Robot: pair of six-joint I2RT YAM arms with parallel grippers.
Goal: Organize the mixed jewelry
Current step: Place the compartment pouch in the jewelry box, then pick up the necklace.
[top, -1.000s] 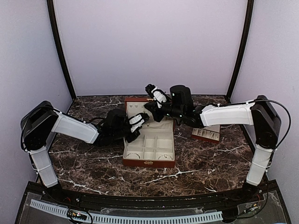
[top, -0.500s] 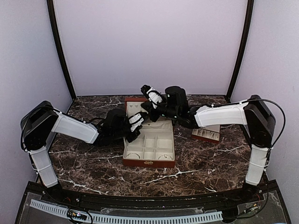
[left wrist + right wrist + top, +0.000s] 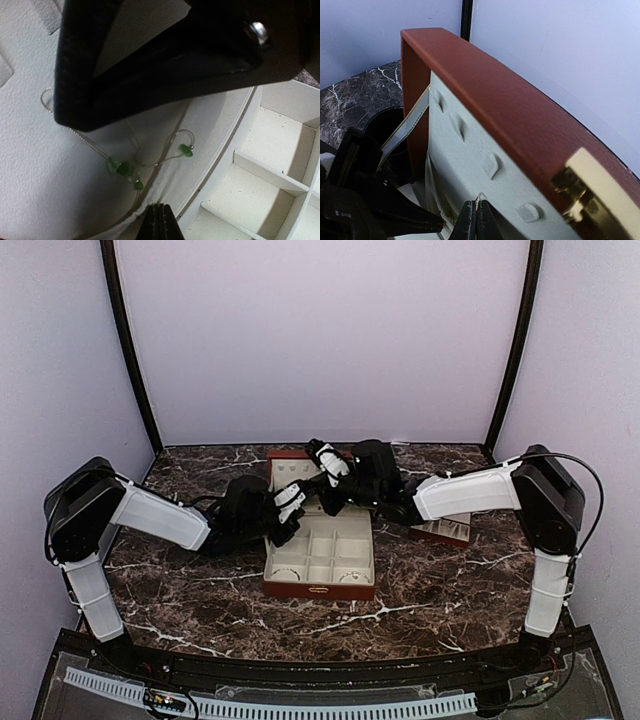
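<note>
Both closed: left gripper (image 3: 161, 222) near green-beaded necklace (image 3: 124, 168); right gripper (image 3: 476, 220) at lid lining (image 3: 470, 160), maybe touching.

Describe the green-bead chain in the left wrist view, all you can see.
The chain is a thin silvery strand with small translucent green beads: a cluster low down, one apart to the right. It lies slack in loose curves against the cream textured lining, its lower loop seemingly tucked behind a fabric edge. A black housing hides its upper stretch. The shut left gripper sits just below, apparently not touching it.
</note>
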